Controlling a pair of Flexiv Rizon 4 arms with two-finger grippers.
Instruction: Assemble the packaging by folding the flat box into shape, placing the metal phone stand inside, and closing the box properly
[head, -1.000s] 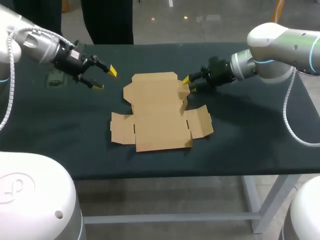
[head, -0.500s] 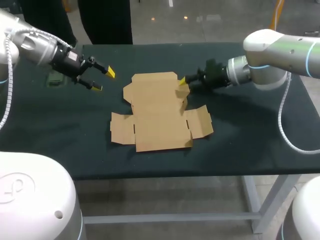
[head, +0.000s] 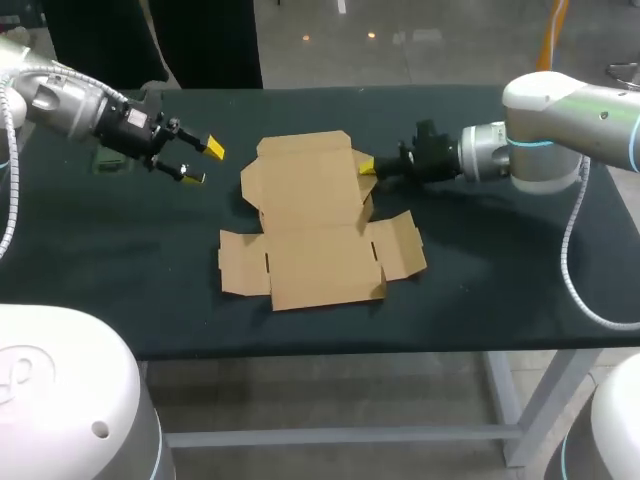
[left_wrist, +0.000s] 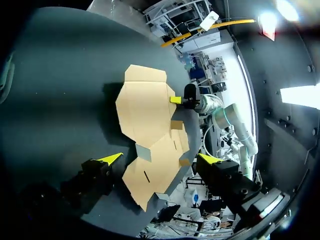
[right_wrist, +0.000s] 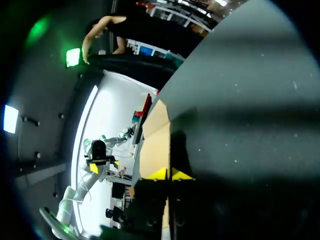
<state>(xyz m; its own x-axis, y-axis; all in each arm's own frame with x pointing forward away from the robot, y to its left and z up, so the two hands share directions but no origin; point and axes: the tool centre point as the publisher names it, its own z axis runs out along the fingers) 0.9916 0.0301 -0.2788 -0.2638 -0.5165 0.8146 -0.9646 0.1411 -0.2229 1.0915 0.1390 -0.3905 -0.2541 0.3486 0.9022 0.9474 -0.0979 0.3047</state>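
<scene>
Table (head: 480, 290): one unit, spanning the scene from left to right, its top covered with a dark cloth that hangs over the near edge. The cloth lies flat. Underframe: a pale grey metal leg (head: 520, 410) at the near right and a horizontal crossbar (head: 330, 437) running left from it below the top.

Behind the left arm (head: 68, 104) a dark greenish object (head: 106, 160) lies half hidden, too indistinct to name; one fingertip of the right gripper (head: 366, 168) is hidden under the flat box (head: 310, 225) flap.
</scene>
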